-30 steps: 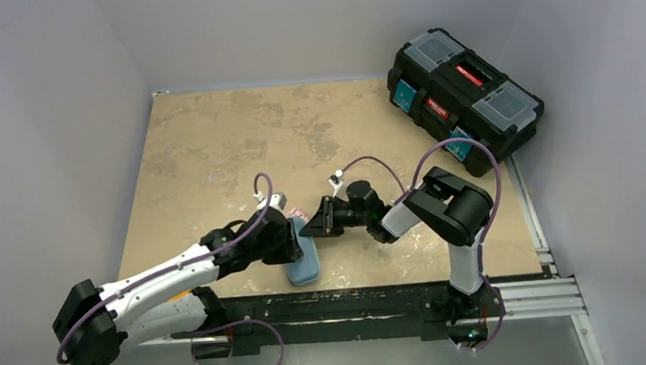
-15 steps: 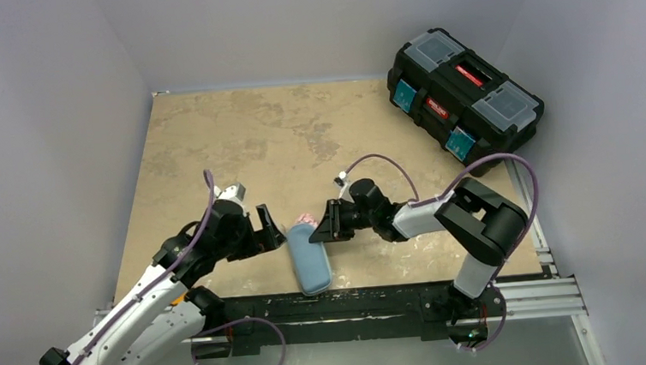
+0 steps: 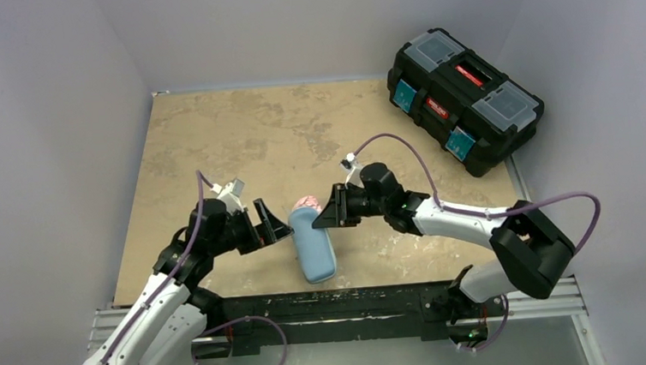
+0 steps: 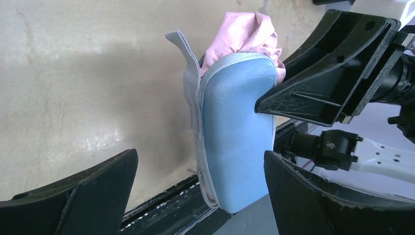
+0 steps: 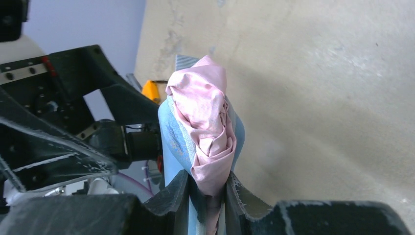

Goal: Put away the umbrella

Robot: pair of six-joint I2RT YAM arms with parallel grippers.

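The umbrella (image 5: 205, 112) shows plain pale pink fabric; the case (image 4: 235, 137) is light blue, edged in grey zip tape with a grey ribbed tab; the table (image 3: 239, 137) is mottled tan with darker brown blotches; the toolbox (image 3: 465, 87) is black with a red label, teal side patches and smoky clear lids; the left gripper (image 3: 273, 223) and right gripper (image 5: 208, 183) are black; the cables (image 3: 561, 200) are purple.

Tan table (image 3: 214, 147) has a blue case (image 3: 316, 253) held above it near its front edge and a black toolbox (image 3: 465, 99) at far right.
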